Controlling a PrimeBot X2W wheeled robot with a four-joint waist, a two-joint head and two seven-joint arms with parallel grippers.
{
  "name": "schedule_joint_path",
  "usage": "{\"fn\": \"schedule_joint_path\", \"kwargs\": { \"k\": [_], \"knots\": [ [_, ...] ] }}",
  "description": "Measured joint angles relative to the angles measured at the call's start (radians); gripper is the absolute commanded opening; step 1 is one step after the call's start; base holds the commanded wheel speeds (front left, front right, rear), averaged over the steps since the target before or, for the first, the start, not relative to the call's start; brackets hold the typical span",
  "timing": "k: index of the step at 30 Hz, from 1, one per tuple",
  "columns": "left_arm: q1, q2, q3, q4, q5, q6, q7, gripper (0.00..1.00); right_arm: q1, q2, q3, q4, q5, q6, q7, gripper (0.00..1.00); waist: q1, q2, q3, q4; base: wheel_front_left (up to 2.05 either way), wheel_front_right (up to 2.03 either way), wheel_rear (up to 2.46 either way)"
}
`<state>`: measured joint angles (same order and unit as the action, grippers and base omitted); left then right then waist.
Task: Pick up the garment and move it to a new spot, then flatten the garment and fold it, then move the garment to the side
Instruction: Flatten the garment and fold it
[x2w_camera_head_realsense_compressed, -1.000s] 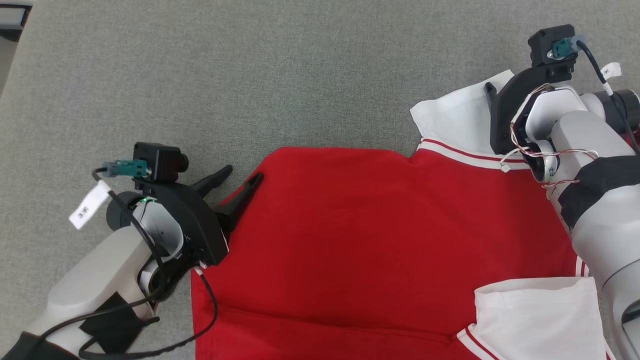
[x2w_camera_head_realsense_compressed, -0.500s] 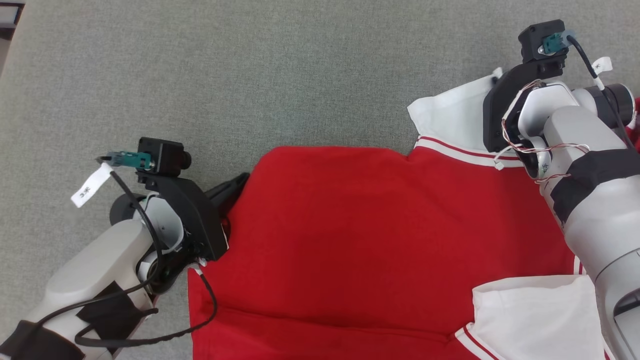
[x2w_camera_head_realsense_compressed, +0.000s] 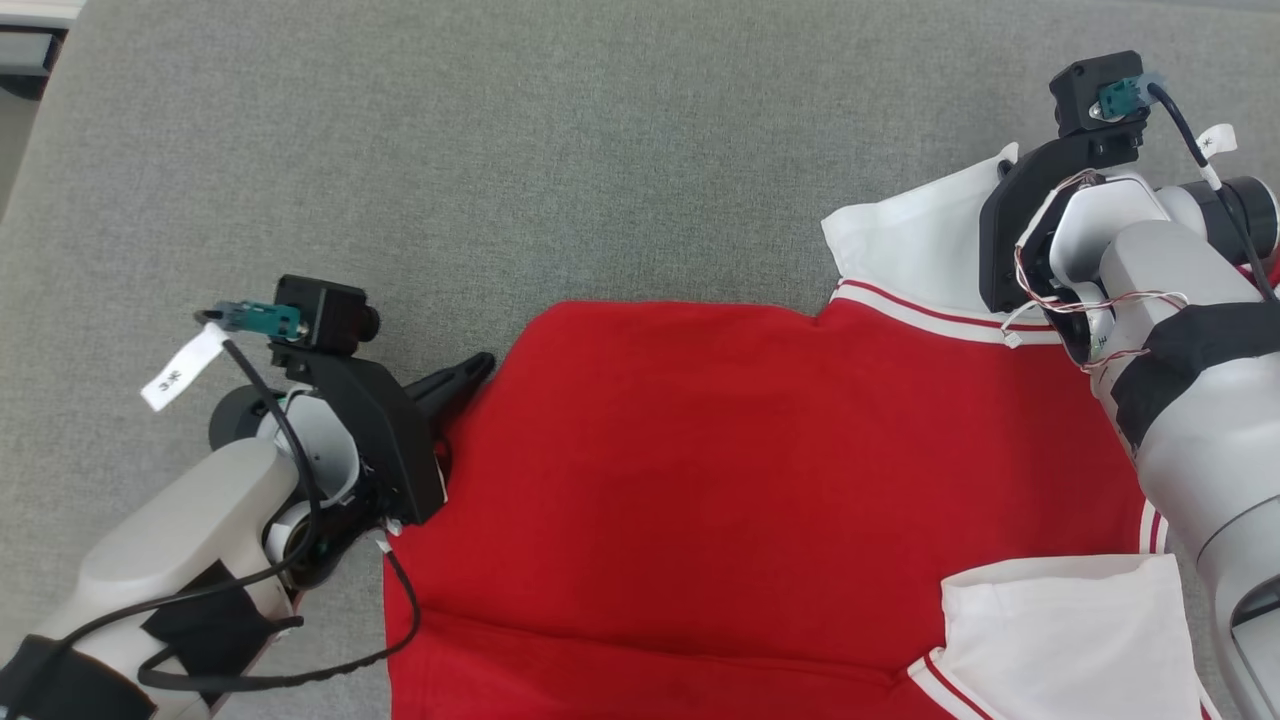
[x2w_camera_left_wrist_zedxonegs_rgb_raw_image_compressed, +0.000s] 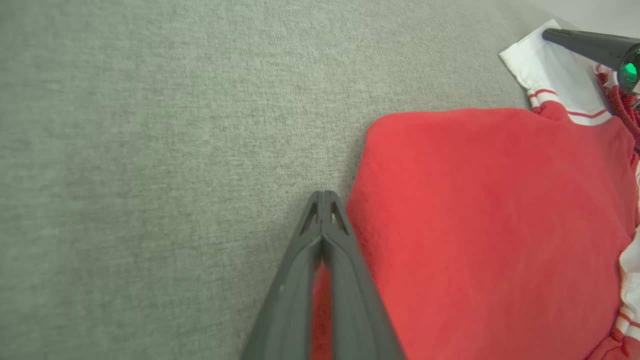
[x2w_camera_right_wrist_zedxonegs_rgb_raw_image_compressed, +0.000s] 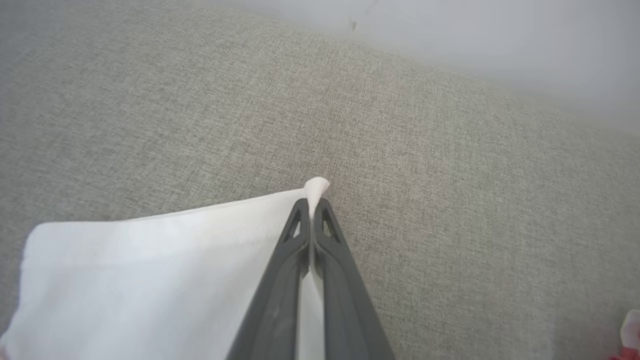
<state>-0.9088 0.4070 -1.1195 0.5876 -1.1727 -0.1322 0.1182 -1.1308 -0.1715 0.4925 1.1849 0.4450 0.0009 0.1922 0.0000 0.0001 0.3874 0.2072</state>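
1. Pinching the garment (x2w_camera_head_realsense_compressed: 750, 480) at its red side edge, our left gripper (x2w_camera_left_wrist_zedxonegs_rgb_raw_image_compressed: 324, 197) is pressed together; the right gripper (x2w_camera_right_wrist_zedxonegs_rgb_raw_image_compressed: 312, 200) nips the white sleeve (x2w_camera_right_wrist_zedxonegs_rgb_raw_image_compressed: 150, 270) corner.
2. It lies flat, sleeve toward the grey surface's (x2w_camera_head_realsense_compressed: 500, 150) far edge.
3. Soft, light, limp — hems give us the best hold.

No legible text: marks on the left cable tag (x2w_camera_head_realsense_compressed: 183, 366) and right cable tag (x2w_camera_head_realsense_compressed: 1220, 140) are too small.

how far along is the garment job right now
Done: the garment lies spread, mostly flat, on the grey surface. In hand: the left gripper is shut on its red edge and the right gripper on a white sleeve corner, probably to start a fold. Left: the folding itself, then moving it aside.
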Motion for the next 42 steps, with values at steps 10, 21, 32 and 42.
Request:
{"fn": "schedule_joint_path", "kwargs": {
  "k": [10,21,32,42],
  "knots": [
    [-0.017,0.019,-0.022,0.009,-0.024,0.000,-0.067,0.00,-0.007,-0.001,-0.002,0.013,0.000,0.022,-0.066,0.00,0.0000,0.0000,-0.037,0.000,0.00,0.00,0.00],
    [-0.012,0.017,-0.063,-0.041,-0.072,0.000,-0.083,1.00,-0.007,0.013,-0.001,0.044,0.001,0.035,-0.099,0.00,0.0000,0.0000,-0.048,0.000,0.00,0.00,0.00],
    [-0.002,0.002,-0.102,0.040,-0.112,0.000,-0.055,0.23,-0.033,0.040,0.009,0.054,0.001,0.044,-0.112,0.00,-0.0001,-0.0001,-0.035,-0.030,0.00,0.00,0.00],
    [-0.047,-0.002,-0.119,0.099,-0.090,0.000,-0.100,0.00,-0.033,0.035,0.011,0.069,0.001,0.057,-0.156,0.00,0.0001,0.0000,-0.036,-0.038,0.00,0.00,0.00]
  ]
}}
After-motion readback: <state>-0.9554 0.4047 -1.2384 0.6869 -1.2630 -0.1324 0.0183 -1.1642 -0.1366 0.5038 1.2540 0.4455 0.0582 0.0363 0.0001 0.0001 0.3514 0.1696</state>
